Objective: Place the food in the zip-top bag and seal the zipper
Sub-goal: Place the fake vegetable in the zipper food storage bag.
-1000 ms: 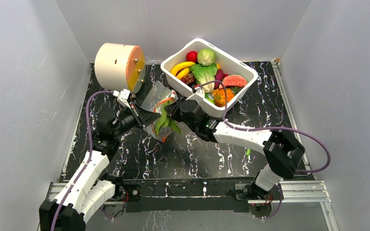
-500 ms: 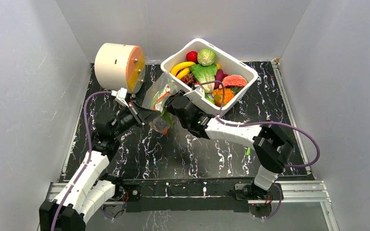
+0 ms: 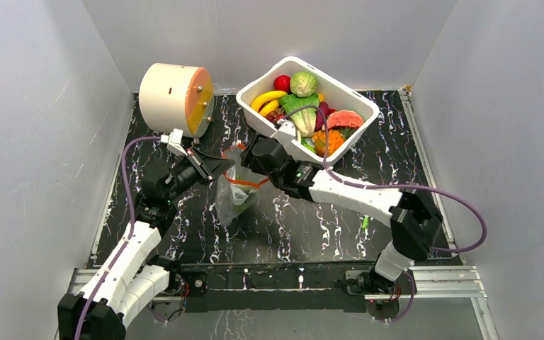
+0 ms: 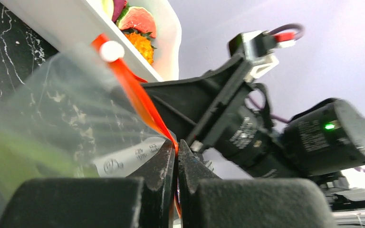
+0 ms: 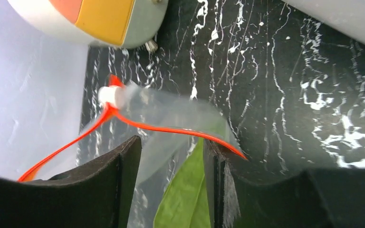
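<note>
The clear zip-top bag (image 3: 229, 204) hangs upright between my grippers, mouth up, with its orange-red zipper (image 3: 245, 183) spread open. My left gripper (image 3: 221, 165) is shut on the zipper strip (image 4: 142, 102) at one end; the white slider (image 4: 111, 51) sits close by. My right gripper (image 3: 253, 153) is at the bag's mouth with its jaws apart (image 5: 171, 142). A green leafy piece (image 5: 186, 199) lies between and below them, inside the bag (image 5: 166, 114). More food, including a banana (image 3: 268, 98) and a cabbage (image 3: 303, 83), fills the white tub (image 3: 370, 109).
A cream cylinder with an orange face (image 3: 177, 95) stands at the back left, close to the bag. The tub sits directly behind my right gripper. Grey walls enclose the black marbled table (image 3: 290, 227) on three sides.
My right gripper pushed the green leaf into the bag and opened. The bag swung from tilted back to hanging upright, and both grippers rose a little.
</note>
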